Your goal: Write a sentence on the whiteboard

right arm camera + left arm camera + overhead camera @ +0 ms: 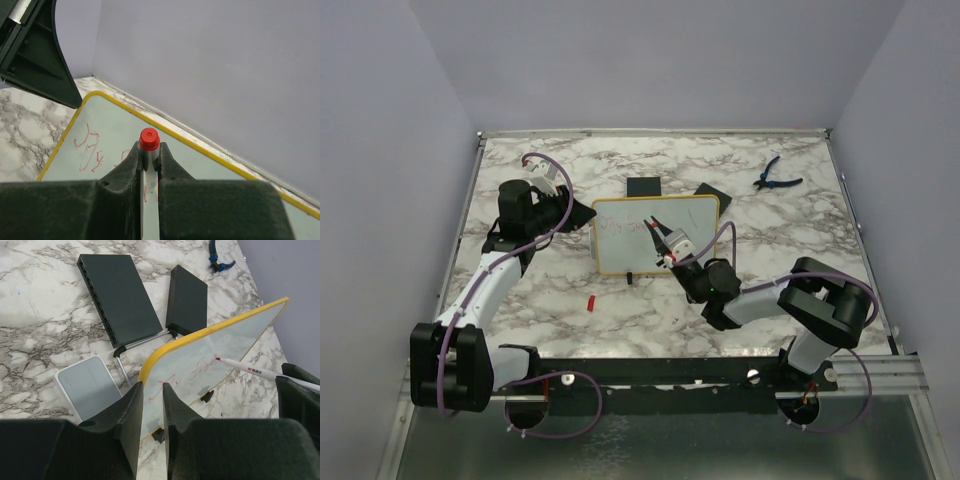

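White-and-grey marble-pattern table (790, 240). Yellow-framed white whiteboard (620, 250) stands near the middle on small black feet. Flat black rectangular box (642, 187) lies just behind it, and a second flat black box (710, 192) sits by its far right corner. Blue-handled pliers (775, 178) lie far right. Small red piece (590, 301) lies in front, to the left. Light grey flat rounded panel (90, 385) lies beside the board's left edge.

This is a robotics lab cell, not a lived-in room. A white marble-patterned surface (620, 325) is boxed in by plain pale lavender-grey panels (380, 200) on its left, far and right sides. Along the near edge runs a black metal mounting rail (670, 372) beside a ribbed aluminium beam (880, 375). The rail carries two white-and-black robot arms (485, 285) looped with purple cables (560, 374). The left end effector (152, 400) and right end effector (149, 150) have black moulded fingers. Blue-handled pliers (777, 177) lie far right.
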`<state>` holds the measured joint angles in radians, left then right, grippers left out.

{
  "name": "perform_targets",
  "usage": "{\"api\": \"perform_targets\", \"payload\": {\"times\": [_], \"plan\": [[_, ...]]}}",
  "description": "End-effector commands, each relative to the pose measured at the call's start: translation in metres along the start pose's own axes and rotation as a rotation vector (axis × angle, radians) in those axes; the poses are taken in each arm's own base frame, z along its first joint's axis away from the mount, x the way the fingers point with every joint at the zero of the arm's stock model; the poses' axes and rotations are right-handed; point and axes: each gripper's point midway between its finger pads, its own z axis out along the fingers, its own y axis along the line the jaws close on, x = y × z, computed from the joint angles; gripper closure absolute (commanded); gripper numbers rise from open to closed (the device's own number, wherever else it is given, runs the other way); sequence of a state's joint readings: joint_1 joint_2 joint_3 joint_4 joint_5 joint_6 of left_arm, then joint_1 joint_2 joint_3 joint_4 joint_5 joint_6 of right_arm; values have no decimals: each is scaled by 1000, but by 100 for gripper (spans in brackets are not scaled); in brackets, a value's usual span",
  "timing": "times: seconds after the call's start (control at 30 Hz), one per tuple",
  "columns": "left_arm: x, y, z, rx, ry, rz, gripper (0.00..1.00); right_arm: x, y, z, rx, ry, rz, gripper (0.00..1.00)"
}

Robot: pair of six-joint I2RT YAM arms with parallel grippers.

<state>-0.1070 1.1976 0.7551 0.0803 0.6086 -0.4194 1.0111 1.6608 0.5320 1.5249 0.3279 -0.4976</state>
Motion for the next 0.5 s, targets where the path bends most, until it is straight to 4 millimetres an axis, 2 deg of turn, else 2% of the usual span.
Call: {"api": "perform_targets", "payload": {"times": [0.0,0.47], "plan": [[-6,-7,-3,15,-23,35,77,-33,-26,-4,108,-138,64,99],[-6,-7,-3,16,-23,35,77,-28,-30,-14,116,-117,56,99]]}}
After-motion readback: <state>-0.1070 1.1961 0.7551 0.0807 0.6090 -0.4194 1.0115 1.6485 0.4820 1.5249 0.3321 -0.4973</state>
